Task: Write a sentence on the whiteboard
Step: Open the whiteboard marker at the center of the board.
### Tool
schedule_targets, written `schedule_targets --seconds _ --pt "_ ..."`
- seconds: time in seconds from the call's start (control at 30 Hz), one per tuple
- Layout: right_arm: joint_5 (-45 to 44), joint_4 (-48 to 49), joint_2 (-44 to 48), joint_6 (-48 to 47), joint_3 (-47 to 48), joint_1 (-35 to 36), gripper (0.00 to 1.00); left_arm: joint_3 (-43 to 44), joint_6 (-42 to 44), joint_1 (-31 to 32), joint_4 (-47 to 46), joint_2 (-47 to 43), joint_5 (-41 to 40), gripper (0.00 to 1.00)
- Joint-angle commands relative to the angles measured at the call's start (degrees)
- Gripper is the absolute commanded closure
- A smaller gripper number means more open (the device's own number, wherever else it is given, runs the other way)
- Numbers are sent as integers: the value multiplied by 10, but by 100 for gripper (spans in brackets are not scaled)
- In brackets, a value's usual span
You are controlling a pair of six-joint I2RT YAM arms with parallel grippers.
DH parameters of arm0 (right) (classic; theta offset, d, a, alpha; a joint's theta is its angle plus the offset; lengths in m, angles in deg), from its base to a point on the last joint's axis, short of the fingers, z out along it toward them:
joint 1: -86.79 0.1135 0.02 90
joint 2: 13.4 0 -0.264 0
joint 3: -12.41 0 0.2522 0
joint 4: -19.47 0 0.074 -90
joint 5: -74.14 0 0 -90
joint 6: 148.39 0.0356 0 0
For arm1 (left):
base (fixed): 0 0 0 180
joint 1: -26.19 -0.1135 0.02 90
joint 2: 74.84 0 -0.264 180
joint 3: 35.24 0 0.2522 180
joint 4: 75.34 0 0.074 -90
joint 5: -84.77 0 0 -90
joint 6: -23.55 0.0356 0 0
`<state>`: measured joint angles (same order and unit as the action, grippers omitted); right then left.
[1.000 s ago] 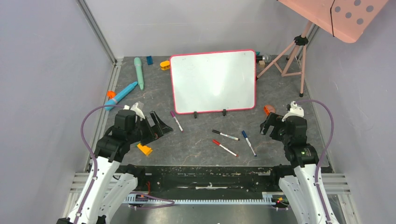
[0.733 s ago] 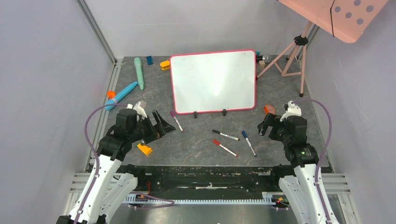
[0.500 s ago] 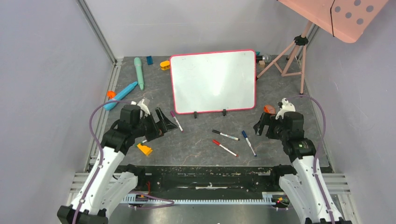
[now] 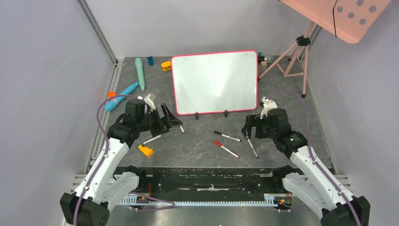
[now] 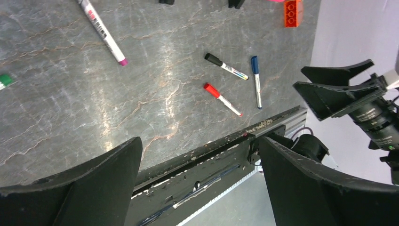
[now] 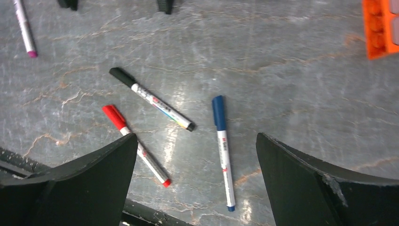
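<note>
The whiteboard point(image 4: 214, 82) stands propped on its two black feet at the back middle of the table point(image 4: 197, 157), tilted so its glossy face looks toward the arms, which suits writing from the near side; its surface is blank, so by my reading the job has not got past fetching a pen. Five markers lie loose on the table in front of it: a black marker point(image 6: 151, 99), a red marker point(image 6: 135, 144) and a blue marker point(image 6: 222, 149) close together, a purple marker point(image 6: 24, 28) further left near the board's foot, and a green-capped marker left of that. The right gripper point(image 4: 249, 129) hangs low over the three grouped pens with its jaws spread wide and nothing between them, the blue one lying nearest its opening, which looks like lining up for a pick. The left gripper point(image 4: 164, 121) is likewise wide open and empty, held just beside the purple marker, perhaps ready to take that one or to steady the board. An orange brick point(image 6: 381, 26) lies off to the right, apart from the pens
</note>
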<state>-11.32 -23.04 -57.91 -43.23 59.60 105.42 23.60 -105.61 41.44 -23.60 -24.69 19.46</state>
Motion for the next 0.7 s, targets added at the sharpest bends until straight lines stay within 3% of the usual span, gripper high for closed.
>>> schedule_targets --seconds 0.0,0.47,0.67 --pt "-42 53 -19 20 22 59 1 -11 -14 8 -70 -7 45 0" --pt "-146 58 -82 17 48 224 1 -52 -35 24 -104 -33 35 0" --pt "-119 78 -102 5 48 238 13 -58 -36 23 -89 -57 19 0"
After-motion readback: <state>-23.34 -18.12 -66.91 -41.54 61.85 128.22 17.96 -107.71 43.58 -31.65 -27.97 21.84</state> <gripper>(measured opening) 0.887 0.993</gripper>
